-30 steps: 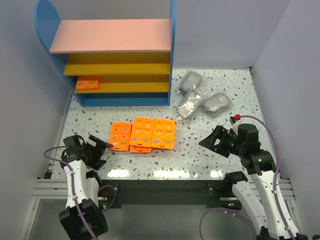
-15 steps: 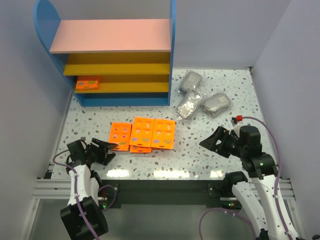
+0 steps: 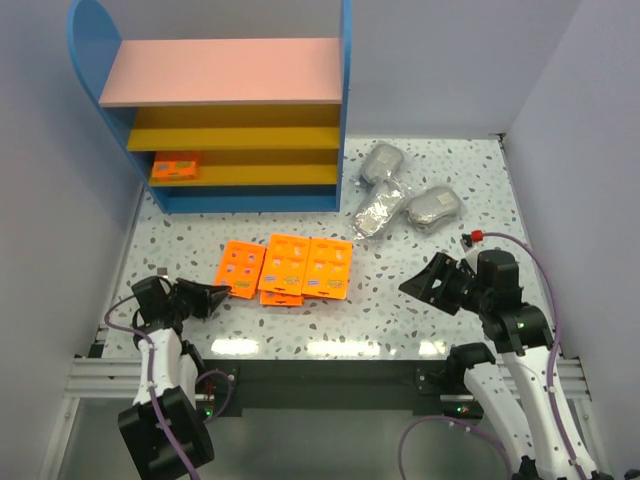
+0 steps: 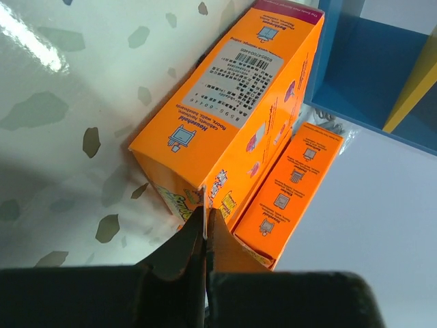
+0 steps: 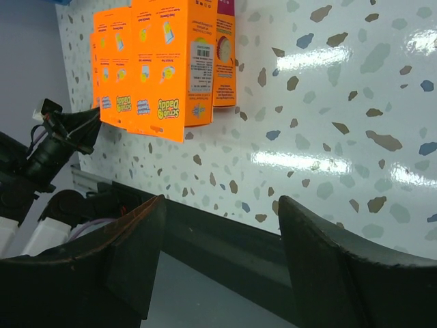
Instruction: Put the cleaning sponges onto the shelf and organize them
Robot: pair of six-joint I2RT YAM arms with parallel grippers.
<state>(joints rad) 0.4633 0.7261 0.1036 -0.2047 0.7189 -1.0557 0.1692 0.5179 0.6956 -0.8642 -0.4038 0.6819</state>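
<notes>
Left pincer sits low at lower left of the top view. Its fingers are pressed together with a thin edge flap between them, and the tips are right at the near edge of the leftmost pack. They pinch it by that flap. On the left wrist cam the closed tips sit at the near corner of that pack, barcode face on the side, with another pack lying beside it.

Right pincer is at lower right, fingers spread wide and holding nothing, above bare counter and well apart from any item. The right wrist cam shows the same wide gap, with the orange packs at the upper left of its frame.

The orange packs lie flat, side by side at centre of the counter, with one partly tucked under the others. One orange pack is on the lower yellow board of the shelf, at its left end.

Three grey bundles are on the counter, upper right, just beside the shelf's right side.
</notes>
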